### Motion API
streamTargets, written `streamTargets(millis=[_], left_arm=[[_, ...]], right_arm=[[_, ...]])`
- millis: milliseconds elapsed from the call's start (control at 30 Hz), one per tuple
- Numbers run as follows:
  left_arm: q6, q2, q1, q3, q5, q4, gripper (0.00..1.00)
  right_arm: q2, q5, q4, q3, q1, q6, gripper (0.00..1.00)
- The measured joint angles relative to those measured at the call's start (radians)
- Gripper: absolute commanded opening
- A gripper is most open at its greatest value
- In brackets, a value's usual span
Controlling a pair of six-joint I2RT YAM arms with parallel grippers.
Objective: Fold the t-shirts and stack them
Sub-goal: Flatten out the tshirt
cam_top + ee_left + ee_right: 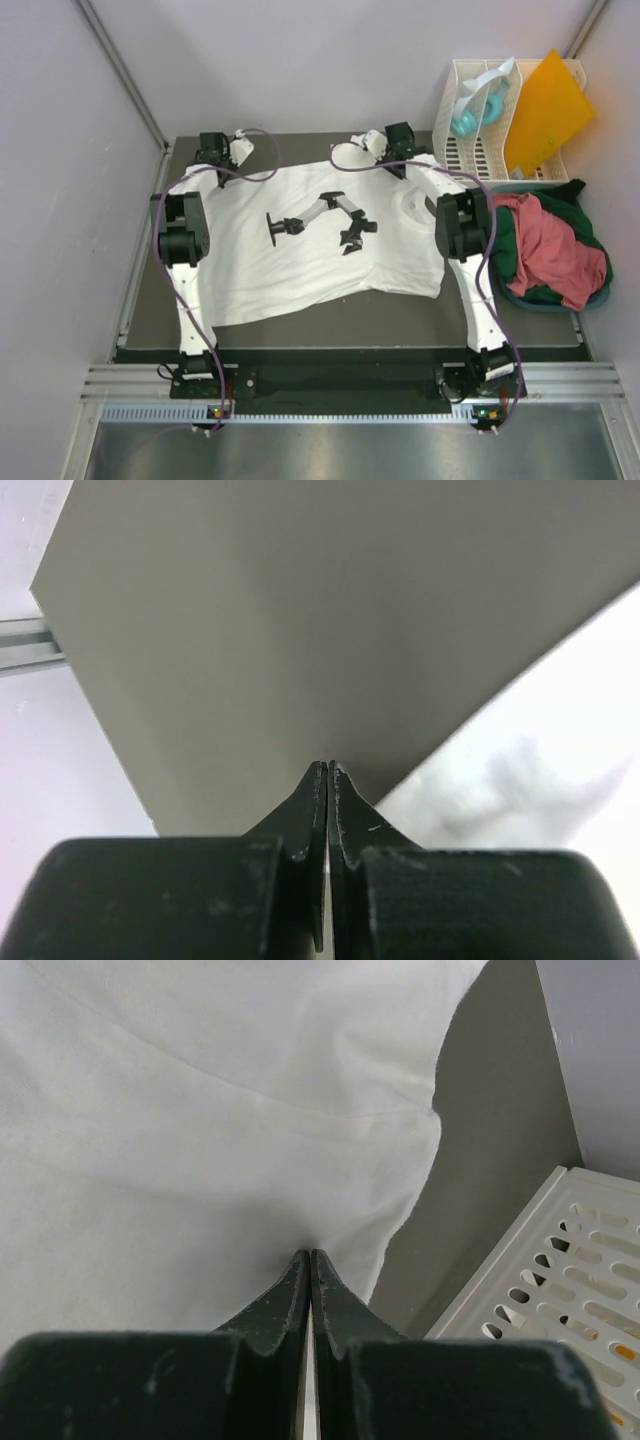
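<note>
Top external view, near edge first: the table (400, 325) shows bare grey in front of the white t-shirt (300, 270), which lies spread flat and unfolded across the middle. At the table's right edge the salmon-red shirt (555, 250) sits crumpled on the dark green shirt (520, 295), neither folded.

Farther back, both arms reach to the white shirt's far edge.
- Left gripper (328, 765): jaws pressed together, holding nothing, over bare table just beside the cloth.
- Right gripper (308, 1253): jaws together, empty, tips at the white cloth near its edge. Contact is possible but not confirmed.

Beyond stand the white rack (470, 150) and orange sheet (545, 110).

Assessment: no fold made, no stack begun; the whole task is left.
</note>
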Motion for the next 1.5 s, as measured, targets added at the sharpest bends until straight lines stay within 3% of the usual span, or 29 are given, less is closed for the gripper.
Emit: streamTargets(millis=[333,600,1000,1300,1500], left_arm=[[-0.052,-0.140,0.006,0.011,0.214,-0.098,0.00],[-0.009,-0.096,0.009,0.050,0.253,-0.252,0.00],[0.029,0.046,0.010,0.192,0.206,-0.341,0.00],[0.068,0.076,0.001,0.212,0.040,-0.317,0.00],[0.107,0.076,0.004,0.150,-0.108,-0.206,0.00]], right_arm=[[0.000,0.019,0.003,-0.005,0.011,-0.035,0.00],[0.000,0.020,0.002,-0.005,0.012,-0.044,0.00],[0.000,0.027,0.004,-0.008,0.014,-0.044,0.00],[0.018,0.068,0.009,0.008,0.023,-0.067,0.00],[0.027,0.116,0.019,0.009,0.031,-0.092,0.00]])
